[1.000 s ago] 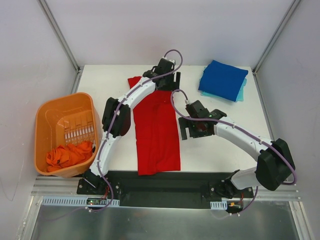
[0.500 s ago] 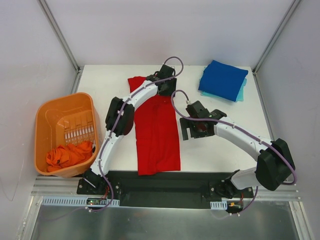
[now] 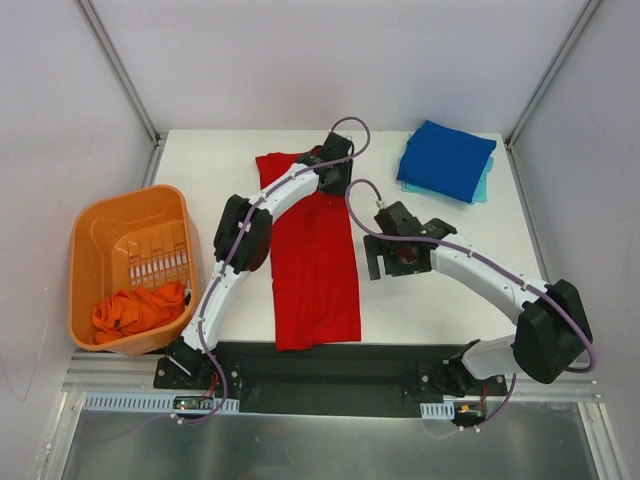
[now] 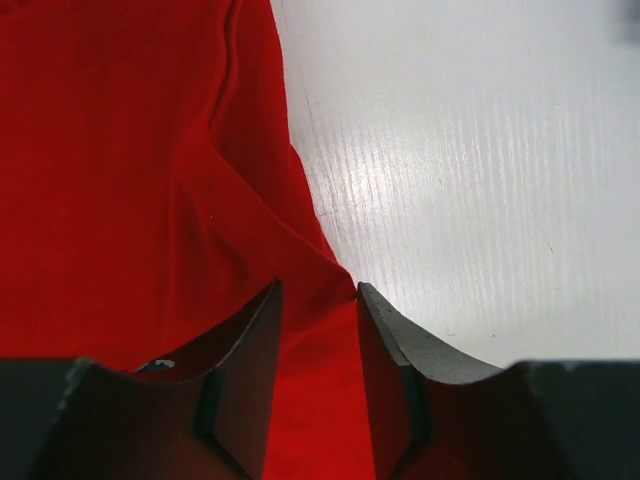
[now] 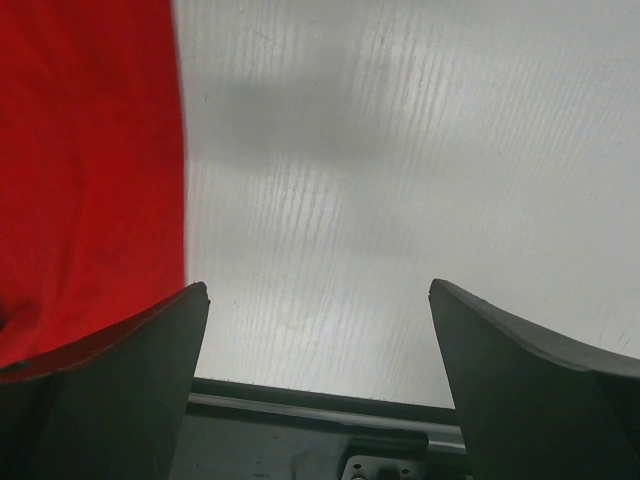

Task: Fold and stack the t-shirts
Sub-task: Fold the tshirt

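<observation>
**Top view:** Within the last second the left arm has sunk onto the far end of the red shirt (image 3: 315, 270), and the left jaws have narrowed there. The shirt lies as a long strip down the middle of the counter (image 3: 440, 320). The right jaws have not moved and hang just beside the strip's right edge. The blue shirt (image 3: 447, 158) sits folded on the teal shirt (image 3: 485, 186) at the far right corner. The orange shirt (image 3: 135, 308) is crumpled in the basket (image 3: 95, 215), off the counter's left side. White walls close in the counter on three sides. Open white surface lies between the strip and the stack.

**Left wrist:** The jaws are closing on a raised pucker of red cloth at the strip's right edge. That looks like the pinch for folding the far end toward the near end.

**Right wrist:** The jaws stand wide apart with nothing between them. They are above bare, faintly grained counter, and the red edge is at the left finger (image 5: 110, 390).
</observation>
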Available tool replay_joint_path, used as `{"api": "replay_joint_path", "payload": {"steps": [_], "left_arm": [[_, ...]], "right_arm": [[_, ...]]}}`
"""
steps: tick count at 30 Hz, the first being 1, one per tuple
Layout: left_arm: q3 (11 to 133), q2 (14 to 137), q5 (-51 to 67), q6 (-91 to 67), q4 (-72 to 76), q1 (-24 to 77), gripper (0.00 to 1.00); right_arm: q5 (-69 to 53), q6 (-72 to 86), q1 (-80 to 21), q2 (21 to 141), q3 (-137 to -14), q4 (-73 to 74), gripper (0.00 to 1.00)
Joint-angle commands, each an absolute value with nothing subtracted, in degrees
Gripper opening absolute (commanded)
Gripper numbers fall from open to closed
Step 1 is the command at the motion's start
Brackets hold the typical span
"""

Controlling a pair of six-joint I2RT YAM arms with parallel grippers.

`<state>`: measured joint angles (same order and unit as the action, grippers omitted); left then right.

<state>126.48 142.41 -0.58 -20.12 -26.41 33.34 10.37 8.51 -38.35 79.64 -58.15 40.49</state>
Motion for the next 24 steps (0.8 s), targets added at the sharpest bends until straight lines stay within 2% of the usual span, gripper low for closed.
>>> {"api": "replay_joint_path", "payload": {"steps": [1, 18, 24], "left_arm": [[129.0, 142.3, -1.9, -19.7, -26.3, 33.7, 0.38], [129.9, 143.4, -0.1, -20.0, -29.4, 33.7, 0.32], [130.1, 143.4, -0.1, -20.0, -29.7, 33.7, 0.14]], "right_arm": [[12.5, 8.8, -38.1, 77.1, -57.4, 42.3, 0.97], [13.8, 8.8, -37.4, 75.1, -57.0, 42.9, 0.97], [13.8, 8.8, -37.4, 74.7, -56.8, 42.9, 0.97]]}}
